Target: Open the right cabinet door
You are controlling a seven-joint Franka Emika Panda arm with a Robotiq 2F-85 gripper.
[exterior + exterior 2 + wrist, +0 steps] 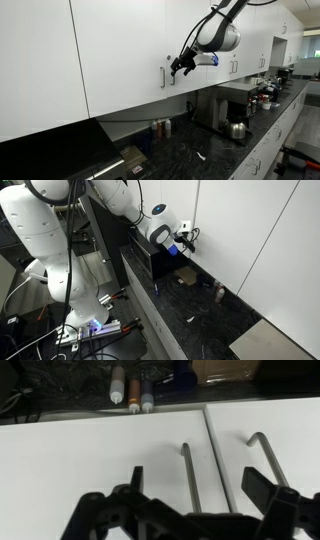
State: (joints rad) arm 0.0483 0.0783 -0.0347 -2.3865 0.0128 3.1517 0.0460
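Note:
The right cabinet door (183, 25) is a glossy white upper panel with a slim silver bar handle (172, 74) near its left edge. In the wrist view, which stands upside down, this door (90, 460) fills the left side. Its handle (187, 475) runs between my two dark fingers. My gripper (200, 485) is open and empty, and the door seam also lies between its jaws. In both exterior views the gripper (180, 68) (188, 240) is right at the door face at handle height. The door looks closed.
The neighbouring wider white door (290, 430) has its own handle (263, 455) just beyond my right finger. Below is a dark stone counter (200, 315) with bottles (160, 128), a black appliance (215, 108) and a kettle (238, 130). The robot's white base (78, 325) stands beside it.

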